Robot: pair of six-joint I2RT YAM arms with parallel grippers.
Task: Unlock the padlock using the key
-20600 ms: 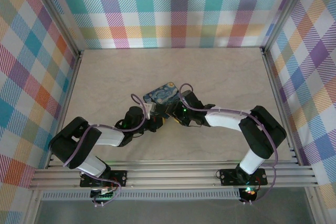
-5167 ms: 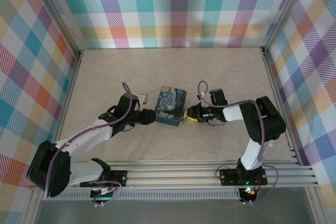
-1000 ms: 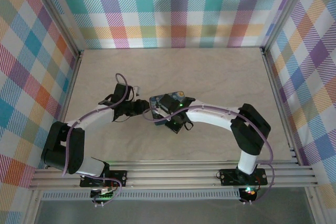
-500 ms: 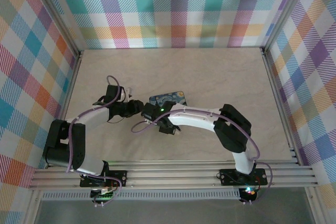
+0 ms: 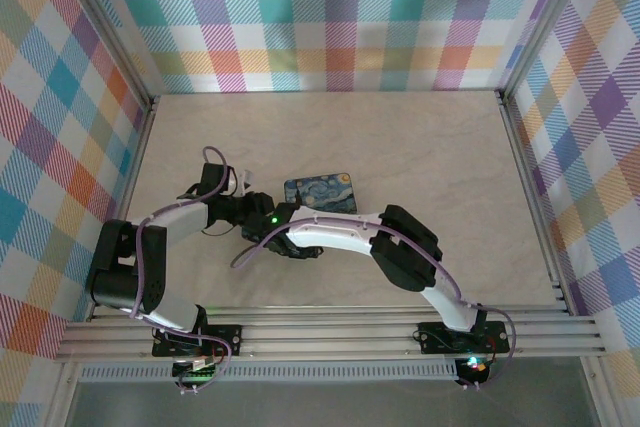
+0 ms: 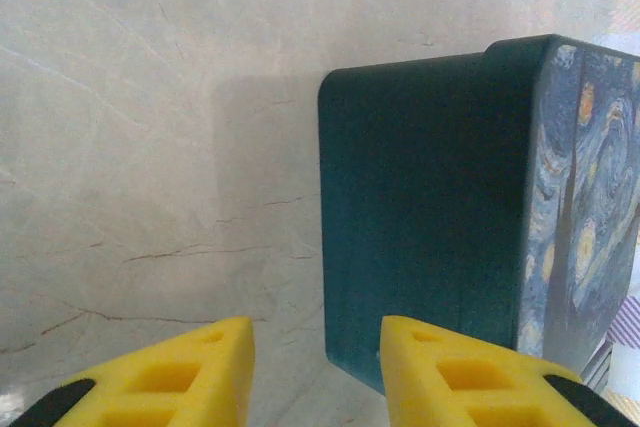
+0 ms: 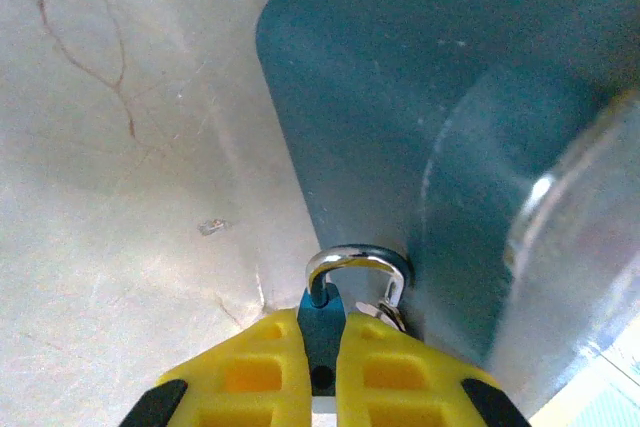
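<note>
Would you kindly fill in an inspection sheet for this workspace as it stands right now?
Surface: tabletop, pale and marbled with thin dark veins.
Job's things: painted tin box lies near the middle; blue padlock sits at the box's side, silver shackle against it.
Clutter: nothing seen.
Grippers: left gripper open, pointing at the box's dark side, nothing between its fingers; right gripper shut on the padlock's body.
Cables: purple cables loop along both arms.
Surroundings: plaid walls on three sides; aluminium rails along the near edge.
</note>
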